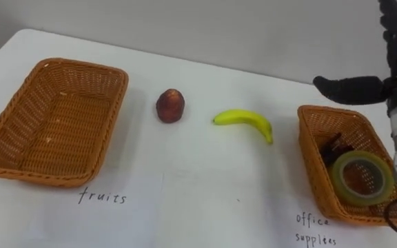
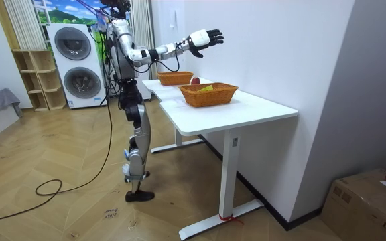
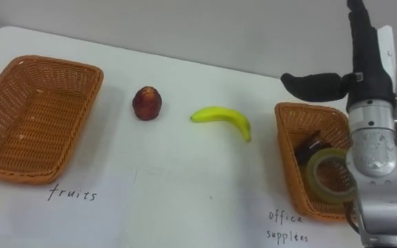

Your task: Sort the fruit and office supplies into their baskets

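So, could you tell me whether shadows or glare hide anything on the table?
Left eye view: the light is even, the apple and banana throw only faint shadows on the table, and there is no glare. Room view: the nearer basket is evenly lit.

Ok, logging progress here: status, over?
Right hand open, high above office basket. Apple and banana on table; fruit basket empty. Tape in office basket. Nothing blocking.
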Motion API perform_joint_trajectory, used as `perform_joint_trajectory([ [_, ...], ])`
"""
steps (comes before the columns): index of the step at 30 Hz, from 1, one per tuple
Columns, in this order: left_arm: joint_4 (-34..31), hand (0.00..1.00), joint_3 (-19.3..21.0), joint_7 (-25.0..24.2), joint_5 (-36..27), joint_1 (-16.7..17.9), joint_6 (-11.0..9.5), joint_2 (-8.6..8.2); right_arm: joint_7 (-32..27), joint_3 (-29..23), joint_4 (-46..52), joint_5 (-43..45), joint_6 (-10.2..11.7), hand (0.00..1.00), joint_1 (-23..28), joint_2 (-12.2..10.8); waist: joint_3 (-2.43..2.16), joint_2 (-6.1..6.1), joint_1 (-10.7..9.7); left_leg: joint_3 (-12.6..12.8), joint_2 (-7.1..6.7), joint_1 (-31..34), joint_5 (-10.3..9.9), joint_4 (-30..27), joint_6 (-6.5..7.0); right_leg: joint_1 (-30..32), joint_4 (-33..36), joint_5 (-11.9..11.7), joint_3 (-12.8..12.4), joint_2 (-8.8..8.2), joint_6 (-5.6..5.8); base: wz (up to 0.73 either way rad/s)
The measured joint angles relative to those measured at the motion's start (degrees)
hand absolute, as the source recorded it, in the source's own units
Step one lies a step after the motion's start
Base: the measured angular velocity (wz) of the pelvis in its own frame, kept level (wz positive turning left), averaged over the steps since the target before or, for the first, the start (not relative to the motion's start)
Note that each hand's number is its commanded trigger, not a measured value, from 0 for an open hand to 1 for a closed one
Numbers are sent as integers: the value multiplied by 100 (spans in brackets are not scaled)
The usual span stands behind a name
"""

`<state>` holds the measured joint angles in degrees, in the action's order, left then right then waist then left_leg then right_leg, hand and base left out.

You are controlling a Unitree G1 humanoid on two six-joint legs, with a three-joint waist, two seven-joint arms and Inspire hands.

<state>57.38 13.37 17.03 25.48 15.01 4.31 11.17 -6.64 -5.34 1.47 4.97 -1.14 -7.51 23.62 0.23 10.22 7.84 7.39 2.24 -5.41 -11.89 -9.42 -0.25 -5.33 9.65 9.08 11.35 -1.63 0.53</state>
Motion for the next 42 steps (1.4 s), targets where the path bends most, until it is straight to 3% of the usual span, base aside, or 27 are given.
perform_joint_trajectory([
  [7,19,0,2,-95,65,19,-4,17,372,277,-37,-14,-1,0,-53,4,2,-1,166,-22,-19,61,3,-29,2,23,1,0,74,-24,0,3],
  [12,20,0,-2,-137,61,85,35,24,509,422,-198,-15,-17,0,-136,24,9,-9,181,-170,-43,73,8,-49,10,-33,-3,2,298,-58,2,13],
  [22,117,0,-1,-169,106,69,80,29,812,537,-736,547,-26,0,-450,42,18,-25,222,-283,-89,114,26,-63,36,-41,-2,2,431,-94,4,5],
  [29,110,0,-8,-258,110,22,148,33,1019,665,-786,915,-107,0,-632,268,7,1,214,-300,-89,88,27,-82,36,-97,-5,2,452,-96,4,2],
  [36,123,0,-32,-341,113,4,193,80,1234,900,-853,1164,-265,0,-632,277,24,47,263,-325,-93,88,26,-79,36,-101,0,3,455,-100,4,0],
  [39,122,0,-32,-411,113,-31,208,102,1430,998,-980,1306,-299,0,-632,277,17,60,308,-325,-94,102,26,-78,36,-96,0,2,454,-101,4,0],
  [42,121,0,-121,-451,159,-47,218,168,1602,1104,-1037,1627,-402,0,-635,278,-19,112,363,-337,-96,170,26,-111,37,-43,6,2,471,-107,4,0],
])
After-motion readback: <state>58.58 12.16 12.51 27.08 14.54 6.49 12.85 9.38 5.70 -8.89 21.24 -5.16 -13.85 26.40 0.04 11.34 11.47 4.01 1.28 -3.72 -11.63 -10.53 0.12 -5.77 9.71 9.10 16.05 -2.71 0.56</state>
